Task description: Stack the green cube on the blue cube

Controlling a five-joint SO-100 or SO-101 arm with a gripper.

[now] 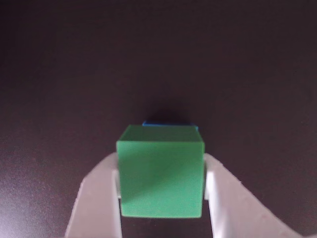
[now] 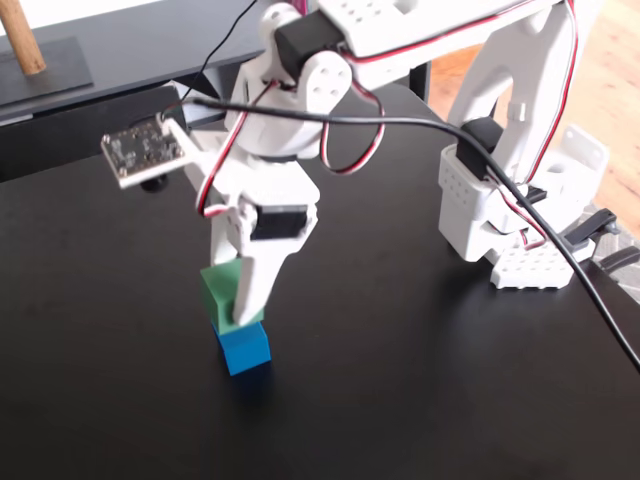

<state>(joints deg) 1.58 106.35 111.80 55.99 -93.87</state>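
Observation:
The green cube (image 1: pixel 161 173) fills the lower middle of the wrist view, held between my white fingers (image 1: pixel 101 193), one against each side. My gripper (image 1: pixel 161 159) is shut on it. Just a thin strip of the blue cube (image 1: pixel 167 123) peeks out past the green cube's far edge. In the fixed view the green cube (image 2: pixel 218 290) is held above the blue cube (image 2: pixel 245 350), slightly offset to the left, over the black table. The gripper (image 2: pixel 236 306) reaches down from above around the green cube and hides its right side.
The arm's white base (image 2: pixel 520 210) stands at the right rear of the black table (image 2: pixel 400 400). A black cable (image 2: pixel 560 250) runs from the arm to the right edge. A small circuit board (image 2: pixel 145 150) juts from the wrist. A wooden post (image 2: pixel 22 40) stands at the far left.

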